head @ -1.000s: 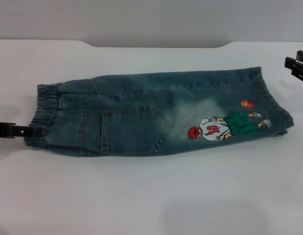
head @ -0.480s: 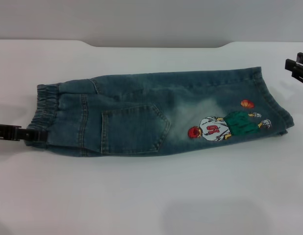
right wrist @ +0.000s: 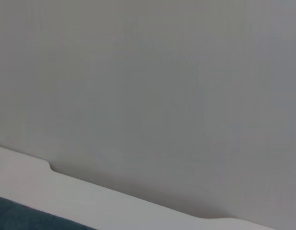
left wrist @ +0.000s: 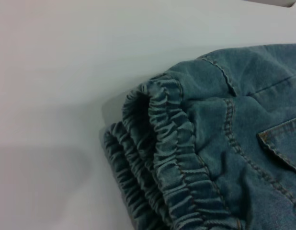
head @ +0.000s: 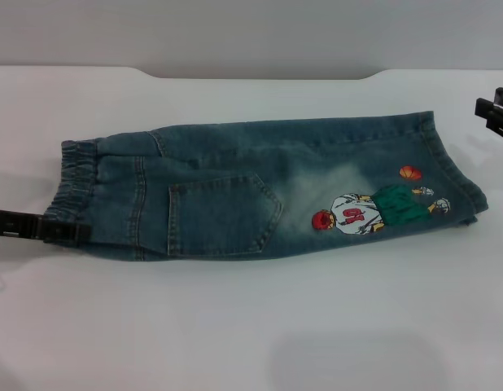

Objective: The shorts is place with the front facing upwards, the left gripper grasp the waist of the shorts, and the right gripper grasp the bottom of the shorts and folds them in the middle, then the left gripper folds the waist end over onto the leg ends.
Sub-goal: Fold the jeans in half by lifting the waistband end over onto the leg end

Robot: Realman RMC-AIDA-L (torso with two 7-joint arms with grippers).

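The denim shorts (head: 260, 191) lie folded lengthwise on the white table, back pocket and cartoon patch facing up. The elastic waist (head: 76, 183) is at the left, the leg ends (head: 455, 175) at the right. My left gripper (head: 71, 231) comes in low from the left edge, its tip over the near corner of the waist. In the left wrist view the gathered waist (left wrist: 162, 158) shows close up at the centre and bottom. My right gripper (head: 494, 110) hangs open at the far right edge, above and behind the leg ends, apart from the cloth.
The white table (head: 251, 326) stretches in front of the shorts. Its back edge with a shallow notch (head: 260, 76) meets a grey wall. The right wrist view shows only that wall, the table edge (right wrist: 138, 201) and a sliver of denim (right wrist: 23, 215).
My left gripper has slid to the right, from the waist's outer edge to further over its near corner. The shorts and the right gripper have stayed put.
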